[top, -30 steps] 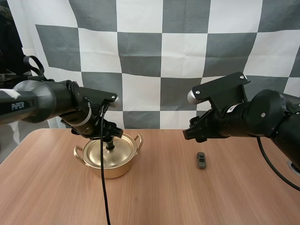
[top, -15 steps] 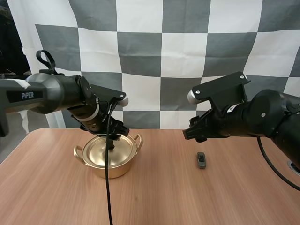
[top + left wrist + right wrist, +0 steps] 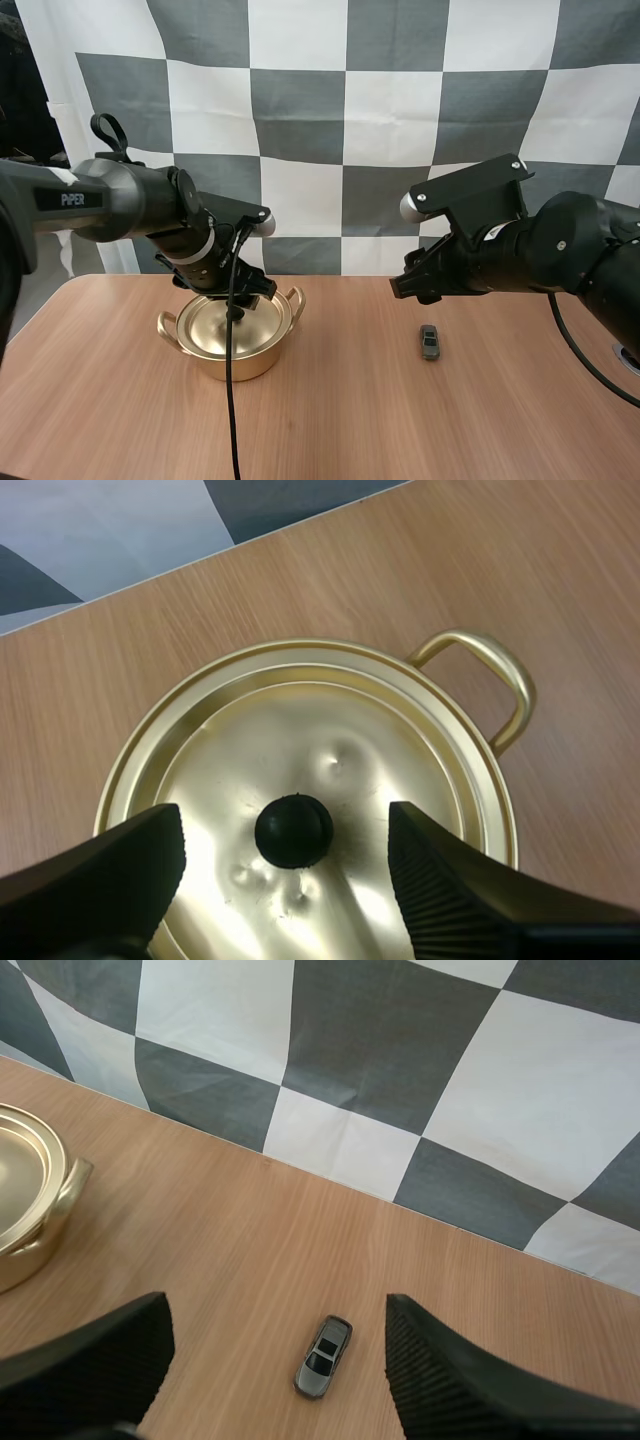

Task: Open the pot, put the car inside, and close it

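- Since a second ago, my left arm has shifted a little to the right above the round gold metal pot (image 3: 238, 352); my right arm and the small grey toy car (image 3: 430, 342) have stayed put.
- Left gripper (image 3: 285, 828) hangs over the shiny, faintly dented gold lid (image 3: 340, 745), which is on the pot. Its ribbed black fingers stand apart on either side of the round black knob (image 3: 294, 830), clear of it.
- One curved loop handle (image 3: 495, 685) juts from the pot's rim over bare wood.
- Right gripper (image 3: 275, 1325) hovers with fingers spread above the toy car, which stands on the wood-grain table (image 3: 400, 425), well apart from the pot.
- Open tabletop lies between pot and car and toward the near edge.
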Controlling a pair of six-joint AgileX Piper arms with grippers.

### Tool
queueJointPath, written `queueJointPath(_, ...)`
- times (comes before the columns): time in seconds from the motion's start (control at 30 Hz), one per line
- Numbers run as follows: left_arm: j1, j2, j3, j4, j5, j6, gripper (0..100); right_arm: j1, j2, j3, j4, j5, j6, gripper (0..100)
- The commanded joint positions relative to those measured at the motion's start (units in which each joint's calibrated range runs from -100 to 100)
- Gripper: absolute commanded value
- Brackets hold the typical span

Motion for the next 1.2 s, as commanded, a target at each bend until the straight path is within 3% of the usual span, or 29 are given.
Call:
queueJointPath(0.0,0.00,0.71,0.00,0.14,-0.68,0.02,94,-0.03,0.01,0.00,0.02,-0.12,0.02,100)
queueJointPath(0.47,0.00,4.40,0.00,0.22,-2.65,0.02,94,-0.03,0.01,0.00,0.01,-0.96,0.02,100)
queueJointPath(0.8,0.00,4.38,0.00,0.22,-2.92,0.02,87,-0.03,0.01,0.00,0.01,-0.96,0.02,100)
queueJointPath(0.87,0.00,4.38,0.00,0.22,-2.92,0.02,80,-0.03,0.01,0.00,0.01,-0.96,0.02,100)
queueJointPath(1.07,0.00,4.38,0.00,0.22,-2.76,0.02,24,-0.03,0.01,0.00,0.01,-0.11,0.02,100)
queueJointPath(1.17,0.00,4.38,0.00,0.22,-2.92,0.02,3,-0.03,0.01,0.00,0.01,-0.11,0.02,100)
